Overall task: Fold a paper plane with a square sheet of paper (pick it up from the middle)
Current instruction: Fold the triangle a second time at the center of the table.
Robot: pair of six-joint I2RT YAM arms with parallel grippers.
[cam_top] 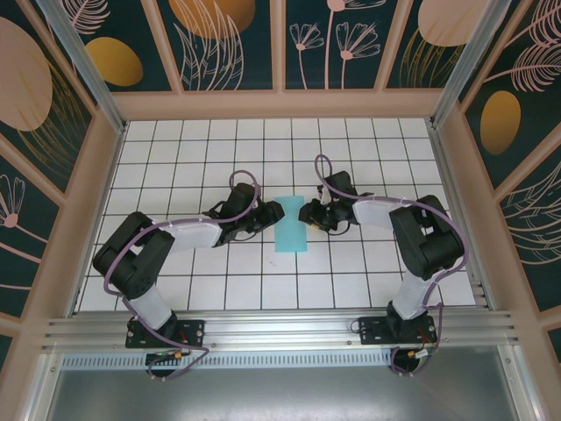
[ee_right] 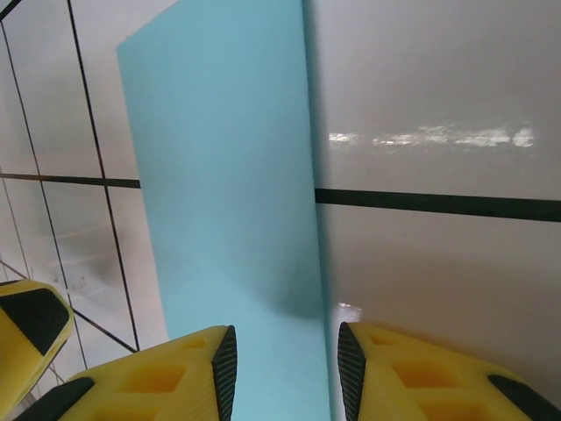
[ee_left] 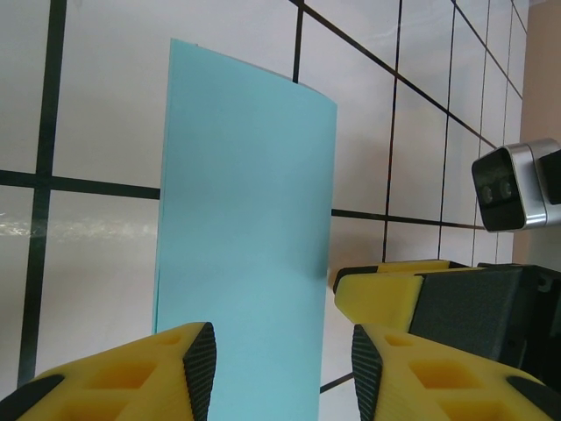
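While my two arms reach in from either side toward the middle of the white tiled table (cam_top: 175, 158), panelled walls (cam_top: 228, 44) printed with leaves and orange ovals close it in on three sides. A metal rail (cam_top: 280, 329) runs along the near edge by my bases. In the left wrist view a yellow finger of my other arm and its wrist camera (ee_left: 515, 184) crowd the right side, just beside the paper's edge.

The sheet of paper (cam_top: 291, 226) lies flat at the centre of the table as a narrow upright rectangle. My left gripper (cam_top: 266, 213) sits at its left edge and my right gripper (cam_top: 308, 213) at its right edge, both toward the far half of the strip. From each wrist the strip runs away between my fingers (ee_left: 200, 364), and their tips cover its nearest part.

Both pairs of jaws stand partly apart with a clear gap, and neither has the paper clamped; I cannot tell whether the tips press on it.

The paper is thin, smooth, matt turquoise with straight edges, and its far end lifts in a slight curl. The tiles are glossy with dark grout lines. My fingers are yellow plastic with black ribbed pads.
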